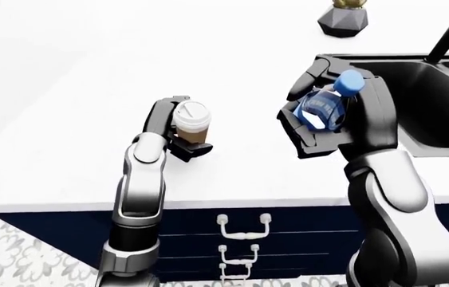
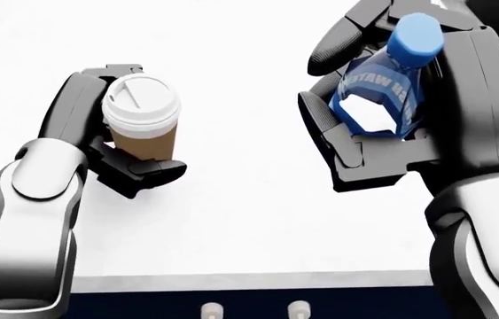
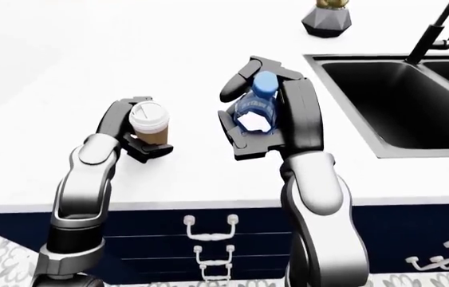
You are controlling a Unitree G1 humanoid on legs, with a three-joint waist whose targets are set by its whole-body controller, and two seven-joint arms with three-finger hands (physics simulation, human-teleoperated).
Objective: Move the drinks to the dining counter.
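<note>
A brown paper coffee cup (image 2: 143, 119) with a white lid sits upright in my left hand (image 2: 112, 143), whose dark fingers close round its sleeve above the white counter (image 2: 240, 219). My right hand (image 2: 382, 106) is shut on a blue water bottle (image 2: 382, 83) with a blue cap, tilted and held higher over the counter. In the eye views the cup (image 1: 191, 121) and the bottle (image 3: 256, 110) hang side by side near the counter's bottom edge, apart from each other.
A black double sink (image 3: 392, 101) with a dark tap (image 3: 431, 33) lies at the right. A dark faceted pot (image 1: 343, 21) stands at the top. Navy drawers with pale handles (image 3: 208, 227) run under the counter edge; patterned floor (image 1: 0, 257) lies below.
</note>
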